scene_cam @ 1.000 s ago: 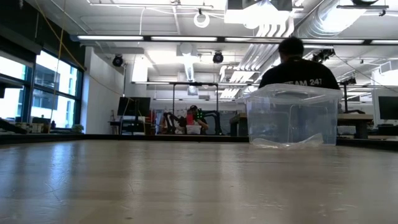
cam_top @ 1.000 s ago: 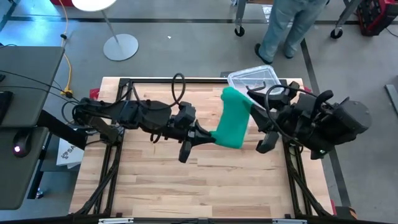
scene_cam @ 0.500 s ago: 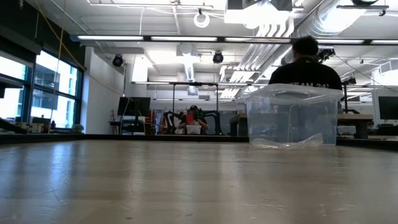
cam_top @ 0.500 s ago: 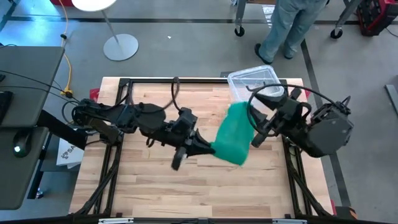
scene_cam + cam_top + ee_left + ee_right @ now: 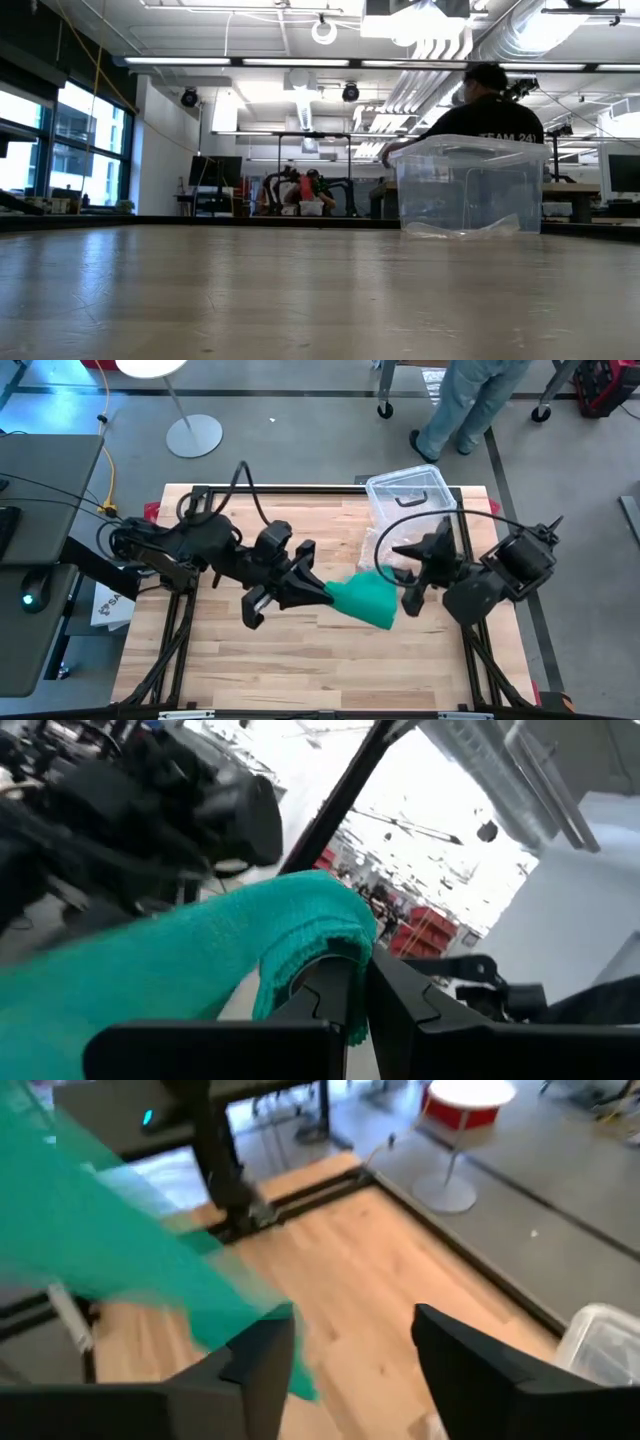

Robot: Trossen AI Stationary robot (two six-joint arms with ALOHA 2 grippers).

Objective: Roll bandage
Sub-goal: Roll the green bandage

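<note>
Overall light: you get bright, even overhead room light, soft shadows on the table (image 5: pixel 300 660).
Low view: your ceiling strip lights (image 5: pixel 290 62) glare, near tabletop blurs.
Left wrist: blown-out white background, bandage (image 5: pixel 170 970) soft.
Right wrist: motion blur smears your bandage, floor sharper.

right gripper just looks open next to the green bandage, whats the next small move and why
Probably bring the right gripper back onto the free edge of the bandage and close. The left gripper is shut on one end and the strip hangs off the table between the arms. The right wrist view shows open fingers with the fabric beside them, not between. One grip alone likely can't roll it.
</note>
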